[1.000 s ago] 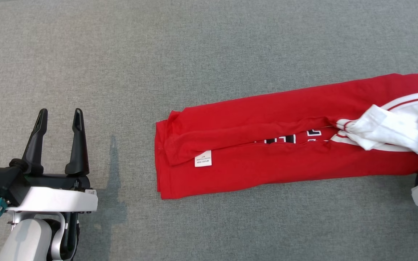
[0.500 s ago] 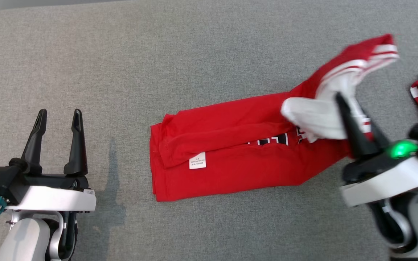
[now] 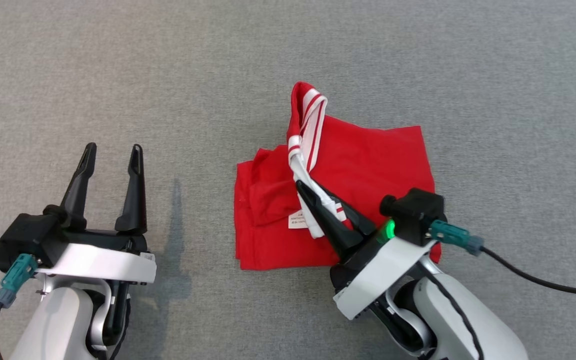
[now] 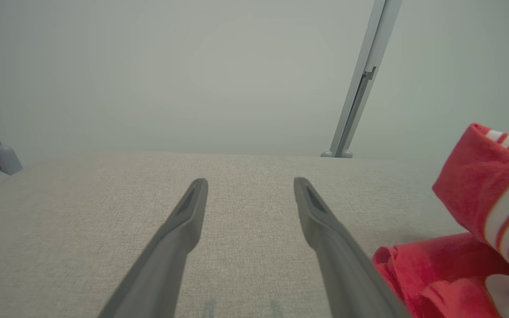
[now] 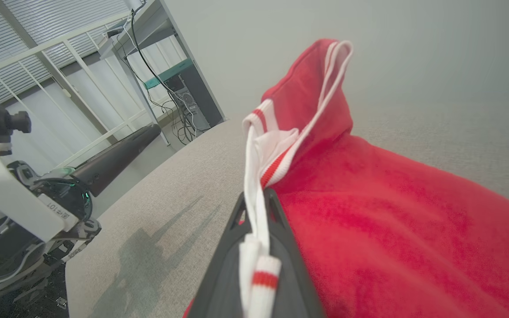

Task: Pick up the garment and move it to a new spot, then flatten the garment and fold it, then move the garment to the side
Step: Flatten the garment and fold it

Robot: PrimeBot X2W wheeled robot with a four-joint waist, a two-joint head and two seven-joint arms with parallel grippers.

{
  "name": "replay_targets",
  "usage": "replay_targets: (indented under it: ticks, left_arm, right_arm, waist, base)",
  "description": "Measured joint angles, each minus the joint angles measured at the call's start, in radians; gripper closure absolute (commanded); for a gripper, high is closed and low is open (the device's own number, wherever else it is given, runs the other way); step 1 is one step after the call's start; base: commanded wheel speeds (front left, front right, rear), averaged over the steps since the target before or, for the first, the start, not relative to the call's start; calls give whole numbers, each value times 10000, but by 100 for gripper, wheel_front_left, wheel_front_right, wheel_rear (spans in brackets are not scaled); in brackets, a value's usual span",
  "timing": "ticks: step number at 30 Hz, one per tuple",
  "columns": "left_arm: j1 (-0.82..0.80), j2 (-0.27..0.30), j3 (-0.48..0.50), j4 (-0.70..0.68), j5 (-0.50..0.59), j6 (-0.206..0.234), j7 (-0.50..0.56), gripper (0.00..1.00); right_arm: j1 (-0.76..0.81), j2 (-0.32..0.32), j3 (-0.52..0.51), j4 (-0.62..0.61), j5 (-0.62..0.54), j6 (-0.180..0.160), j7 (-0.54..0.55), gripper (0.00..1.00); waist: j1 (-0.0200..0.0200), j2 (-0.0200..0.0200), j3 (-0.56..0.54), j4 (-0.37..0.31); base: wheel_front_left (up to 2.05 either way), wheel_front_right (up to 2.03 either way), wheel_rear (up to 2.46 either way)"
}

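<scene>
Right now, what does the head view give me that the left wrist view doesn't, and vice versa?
Head view: the right gripper shut on the white striped trim of the garment, a green light lit on its wrist. Left wrist view: a grey metal post standing past the far edge of the grey fabric surface. Both: the open, empty left gripper, the red garment and that surface.

Grey woven surface (image 3: 118, 75), red garment (image 3: 368, 160) with white-striped trim lying doubled over on it
</scene>
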Motion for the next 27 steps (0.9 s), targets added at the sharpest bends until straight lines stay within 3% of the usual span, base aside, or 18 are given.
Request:
replay_targets:
  ticks: [10, 11, 12, 13, 19, 27]
  left_arm:
    - [-203, -224, -54, 328, 167, -276, -2, 0]
    - [-211, -245, -48, 343, 188, -301, -2, 0]
    - [-221, -259, -50, 362, 230, -332, -2, 0]
    - [-224, -270, -38, 374, 253, -339, -2, 0]
    - [-227, -286, 48, 408, 351, -407, -2, 0]
    - [-170, -253, 284, 314, 554, -261, -2, 0]
  right_arm:
    - [-1041, 59, 1498, 1990, 1726, 0, -1452, 97]
    - [-1118, 61, 1588, 2125, 1862, 0, -1526, 64]
    - [-1206, 65, 1668, 2284, 1889, 0, -1584, 17]
    - [-1274, 56, 1737, 2330, 1964, 0, -1672, 0]
    - [-1444, 75, 1670, 2150, 2288, 0, -2023, 0]
    - [-815, -226, -855, 380, 825, 0, -2148, 0]
  waist:
    - [0, 0, 177, 282]
    - [0, 0, 184, 279]
    - [0, 0, 187, 273]
    - [0, 0, 192, 266]
    - [0, 0, 163, 153]
    - [0, 0, -42, -145]
  base:
    - [0, 0, 0]
    - [0, 0, 0]
    - [0, 0, 0]
    - [0, 0, 0]
    - [0, 0, 0]
    - [0, 0, 0]
